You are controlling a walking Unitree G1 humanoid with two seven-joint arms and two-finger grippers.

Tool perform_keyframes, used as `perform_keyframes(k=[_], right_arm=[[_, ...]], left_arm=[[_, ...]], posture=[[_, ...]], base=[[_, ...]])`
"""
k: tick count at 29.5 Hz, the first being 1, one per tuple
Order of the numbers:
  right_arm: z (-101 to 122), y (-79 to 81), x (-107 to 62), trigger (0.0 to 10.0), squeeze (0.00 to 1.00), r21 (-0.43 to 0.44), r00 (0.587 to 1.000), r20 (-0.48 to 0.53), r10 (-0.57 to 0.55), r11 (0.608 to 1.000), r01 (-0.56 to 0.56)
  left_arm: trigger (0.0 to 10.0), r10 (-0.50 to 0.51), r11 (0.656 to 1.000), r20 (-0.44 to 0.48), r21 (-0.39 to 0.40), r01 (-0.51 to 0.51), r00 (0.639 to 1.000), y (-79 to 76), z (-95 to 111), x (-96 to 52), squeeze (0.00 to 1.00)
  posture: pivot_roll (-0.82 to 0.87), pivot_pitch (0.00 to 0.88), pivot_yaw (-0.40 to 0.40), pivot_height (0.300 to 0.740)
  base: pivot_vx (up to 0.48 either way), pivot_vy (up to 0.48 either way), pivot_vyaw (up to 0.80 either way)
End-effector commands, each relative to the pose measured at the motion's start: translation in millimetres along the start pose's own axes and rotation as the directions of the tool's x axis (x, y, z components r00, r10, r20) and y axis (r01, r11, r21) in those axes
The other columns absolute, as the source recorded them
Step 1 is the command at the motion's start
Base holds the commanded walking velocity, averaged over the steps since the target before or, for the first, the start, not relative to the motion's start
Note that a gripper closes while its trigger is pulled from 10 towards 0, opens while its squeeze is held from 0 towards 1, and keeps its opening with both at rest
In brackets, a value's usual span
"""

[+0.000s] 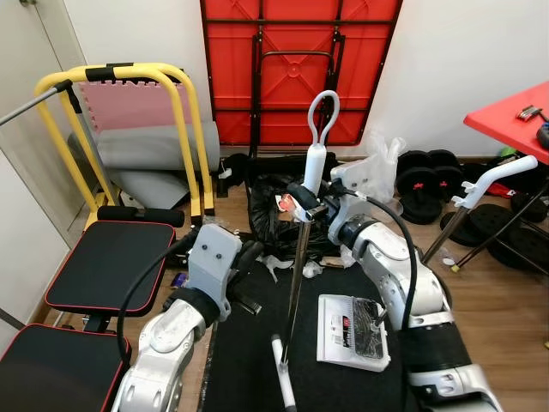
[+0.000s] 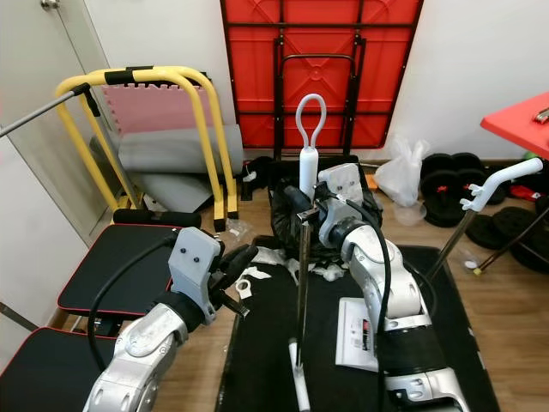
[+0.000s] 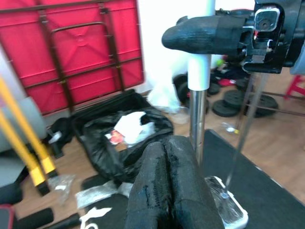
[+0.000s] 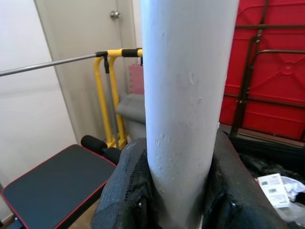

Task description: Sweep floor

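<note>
Already clamping right gripper (image 1: 302, 204) around upright broom handle (image 1: 296, 275), shaft running down below it. Hovering left gripper (image 2: 233, 262) beside, fingers pressed together, empty.

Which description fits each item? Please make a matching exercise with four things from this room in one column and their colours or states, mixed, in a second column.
Things:
1. broom handle
2. folded table
3. black rubbish bag
4. left pincer

States:
a. red, standing against the wall
b. shut, holding nothing
c. white, clamped upright in the right pincer
d. open on the floor, with paper inside

Pairs: 1-c, 2-a, 3-d, 4-b
</note>
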State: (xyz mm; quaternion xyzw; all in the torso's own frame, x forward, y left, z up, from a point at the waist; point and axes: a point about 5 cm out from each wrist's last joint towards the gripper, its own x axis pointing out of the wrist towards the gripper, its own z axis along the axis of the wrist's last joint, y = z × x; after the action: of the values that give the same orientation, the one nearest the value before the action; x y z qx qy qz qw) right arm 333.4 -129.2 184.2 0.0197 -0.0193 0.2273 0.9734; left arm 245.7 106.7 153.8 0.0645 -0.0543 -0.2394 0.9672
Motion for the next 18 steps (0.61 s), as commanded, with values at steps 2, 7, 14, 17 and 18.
perform_keyframes(k=[2,7,14,17,18], right_arm=[[7.5,0.3,3.0,10.0,0.0,-0.015,1.0,0.03,-0.006,1.0,0.007],[8.3,4.3,3.7,10.0,0.0,0.001,0.999,0.039,0.013,1.0,-0.014],[11.9,7.2,5.4,10.0,0.0,0.019,0.998,0.064,0.0,1.0,-0.002],[13.6,6.9,6.1,10.0,0.0,0.02,0.998,0.07,-0.005,1.0,0.003],[13.6,6.9,6.1,10.0,0.0,0.02,0.998,0.07,-0.005,1.0,0.003]], left_arm=[[10.0,0.102,0.995,-0.001,-0.012,-0.102,0.995,9.8,-1.0,-5.7,0.0],[10.0,0.104,0.994,-0.006,-0.014,-0.104,0.995,10.1,-2.5,-7.3,0.0],[10.0,0.098,0.995,-0.008,-0.017,-0.098,0.995,9.7,-2.8,-7.1,0.0],[10.0,0.095,0.995,-0.008,-0.018,-0.095,0.995,9.5,-2.9,-6.9,0.0],[10.0,0.095,0.995,-0.008,-0.018,-0.095,0.995,9.5,-2.9,-6.9,0.0]], posture=[[-0.11,0.0,-0.054,0.74],[-0.11,0.0,-0.052,0.74],[-0.11,0.0,-0.049,0.74],[-0.11,0.0,-0.049,0.74],[-0.11,0.0,-0.049,0.74]], base=[[0.341,0.0,0.0],[0.36,0.0,0.8],[0.361,0.0,0.0],[0.364,0.0,0.0],[0.364,0.0,0.0]])
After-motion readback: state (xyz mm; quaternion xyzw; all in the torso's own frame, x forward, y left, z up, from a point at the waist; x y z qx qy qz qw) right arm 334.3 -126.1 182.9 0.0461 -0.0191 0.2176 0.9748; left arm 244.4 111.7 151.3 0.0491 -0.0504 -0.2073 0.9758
